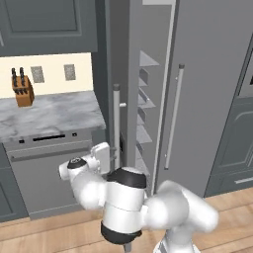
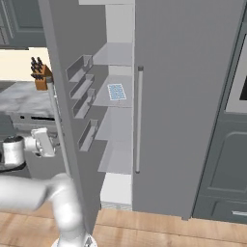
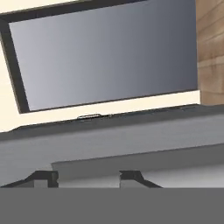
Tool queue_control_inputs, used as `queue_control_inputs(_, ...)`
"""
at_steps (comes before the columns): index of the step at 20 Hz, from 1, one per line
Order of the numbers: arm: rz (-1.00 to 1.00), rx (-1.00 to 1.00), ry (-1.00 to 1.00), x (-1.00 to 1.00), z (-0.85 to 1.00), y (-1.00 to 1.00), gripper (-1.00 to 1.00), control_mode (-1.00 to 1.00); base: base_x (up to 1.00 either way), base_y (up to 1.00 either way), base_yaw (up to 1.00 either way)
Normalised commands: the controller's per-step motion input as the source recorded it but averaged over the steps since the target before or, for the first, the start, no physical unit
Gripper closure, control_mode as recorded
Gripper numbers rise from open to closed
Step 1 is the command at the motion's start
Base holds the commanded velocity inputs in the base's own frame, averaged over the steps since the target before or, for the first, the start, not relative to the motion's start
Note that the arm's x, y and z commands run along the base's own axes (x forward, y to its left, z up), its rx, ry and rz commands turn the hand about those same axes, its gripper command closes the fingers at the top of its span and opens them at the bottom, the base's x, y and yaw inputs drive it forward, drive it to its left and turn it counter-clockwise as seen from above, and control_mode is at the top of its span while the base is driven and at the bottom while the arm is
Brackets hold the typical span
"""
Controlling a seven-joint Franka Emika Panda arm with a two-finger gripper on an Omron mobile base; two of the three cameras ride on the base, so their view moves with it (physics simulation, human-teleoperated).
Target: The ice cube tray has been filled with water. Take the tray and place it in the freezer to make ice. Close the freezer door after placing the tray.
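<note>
The ice cube tray [image 2: 116, 91] lies flat on a freezer [image 2: 116, 125] shelf, long axis running front to back, beside the door bins. The freezer door [image 2: 65, 96] stands open; the gripper [image 1: 105, 157] is at its vertical bar handle [image 1: 116, 123], fingers one above the other beside the bar, not around it.

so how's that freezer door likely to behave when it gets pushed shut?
The freezer door is a tall rigid panel, so it should swing stiffly about its hinge and not flex. Its bins look empty, so probably no extra load. Pushing near the handle, where the gripper sits, gives good leverage. The ice cube tray lies flat on a shelf, likely undisturbed.
</note>
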Motion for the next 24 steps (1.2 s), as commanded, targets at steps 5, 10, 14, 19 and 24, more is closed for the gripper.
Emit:
queue_control_inputs(5,-0.17,-0.07,0.11,0.62,-0.07,-0.08,-1.00,-1.00,0.00,0.00,0.00)
queue_control_inputs(10,-0.11,0.00,0.29,0.42,0.01,-0.80,-1.00,-1.00,0.00,0.00,0.00)
queue_control_inputs(14,-0.02,0.00,0.43,0.73,0.01,-0.94,-1.00,-1.00,0.00,0.00,0.00)
queue_control_inputs(19,0.00,0.05,0.41,0.35,0.04,-0.99,-1.00,-1.00,0.00,0.00,0.00)
queue_control_inputs(24,0.01,0.07,0.30,0.00,0.00,-1.00,-1.00,-1.00,0.00,0.00,0.00)
